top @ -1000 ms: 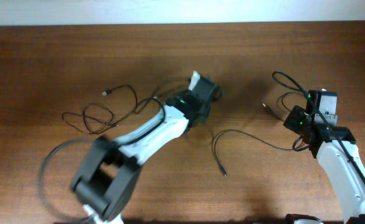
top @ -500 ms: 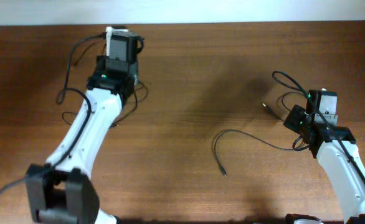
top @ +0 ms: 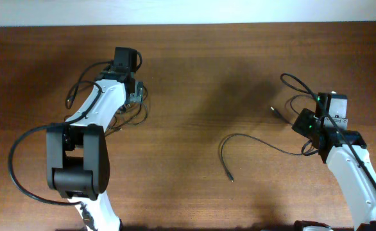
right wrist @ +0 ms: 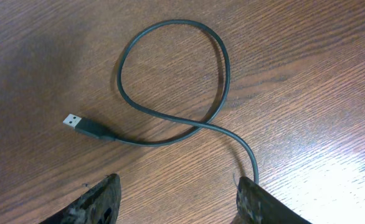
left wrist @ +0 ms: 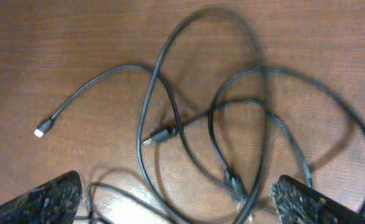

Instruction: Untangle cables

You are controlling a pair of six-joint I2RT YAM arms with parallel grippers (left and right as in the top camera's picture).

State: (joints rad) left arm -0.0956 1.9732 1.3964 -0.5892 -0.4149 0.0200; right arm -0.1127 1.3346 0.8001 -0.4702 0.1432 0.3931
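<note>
The left gripper (left wrist: 176, 188) hangs released, its two fingers spread wide at the bottom corners of the left wrist view with nothing between them. Just beneath it, a tangle of cables (left wrist: 161, 135) lies on the wooden table (top: 188, 64), with black loops crossing one another. One strand runs out to the left and ends in a small silver-tipped plug (left wrist: 42, 131). From overhead, this bunch sits in the upper left of the frame, partly hidden under the left arm.

The right gripper (right wrist: 179, 194) is also unclenched, with bare wood showing between its fingers. Ahead of it, a looped cable (right wrist: 223, 68) ends in a USB plug (right wrist: 74, 121) on the left. Its other end runs down to the right-hand finger (right wrist: 260, 202). From overhead, another long cable (top: 252, 140) curves across the table right of centre.
</note>
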